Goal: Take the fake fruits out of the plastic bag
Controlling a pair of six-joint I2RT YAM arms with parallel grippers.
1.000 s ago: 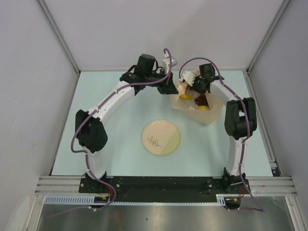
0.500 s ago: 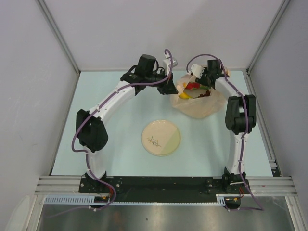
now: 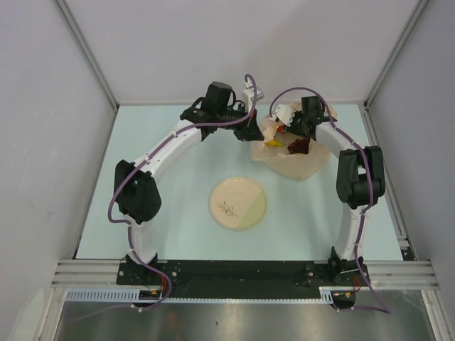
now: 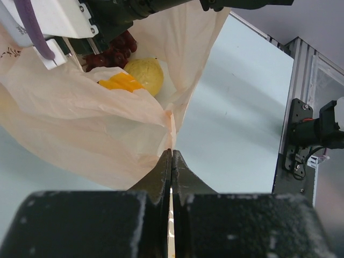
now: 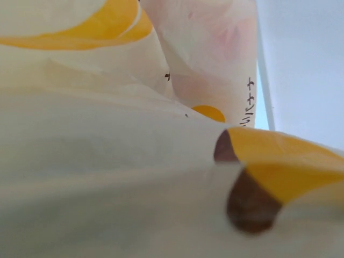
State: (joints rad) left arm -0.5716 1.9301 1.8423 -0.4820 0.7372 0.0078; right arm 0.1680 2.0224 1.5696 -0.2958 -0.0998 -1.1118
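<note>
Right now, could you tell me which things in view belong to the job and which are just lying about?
Belongs to the job: plastic bag, pinched at its edge by the shut left gripper; inside it, lemon, grape bunch, banana.
Just lying about: plate, with nothing on it.

The left gripper's [image 4: 171, 161] jaws pinch the plastic bag's [image 4: 80, 134] rim, with lemon [image 4: 144, 75], grape bunch [image 4: 115, 51] and banana [image 4: 121, 82] inside.

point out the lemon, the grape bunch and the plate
lemon [image 4: 144, 75], left wrist view, middle of its yellow skin
grape bunch [image 4: 114, 51], left wrist view, on its dark berries
plate [image 3: 249, 193], top external view, bare cream face
</note>
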